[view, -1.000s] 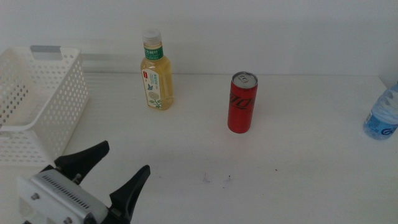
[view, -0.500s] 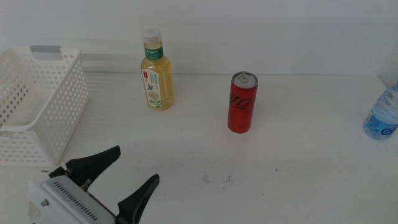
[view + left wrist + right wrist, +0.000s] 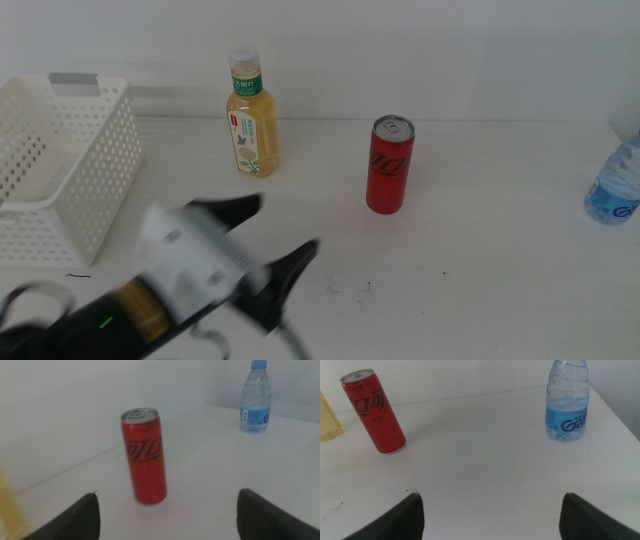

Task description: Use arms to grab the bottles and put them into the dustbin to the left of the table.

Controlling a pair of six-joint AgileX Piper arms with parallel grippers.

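A plain white worktop (image 3: pixel 480 290) carried everything. The white perforated dustbin (image 3: pixel 60 180) sat at its left edge. The left claw (image 3: pixel 275 245), spread wide, faced the red can (image 3: pixel 389 165), likely for grabbing. The right claw (image 3: pixel 490 515) waited, equally wide, near the water bottle (image 3: pixel 567 402).

A glossy metal can (image 3: pixel 389 165), clear plastic bottle (image 3: pixel 567 402) (ribbed) and perforated plastic dustbin (image 3: pixel 62 170) are seen on a smooth matt bench (image 3: pixel 480 270).
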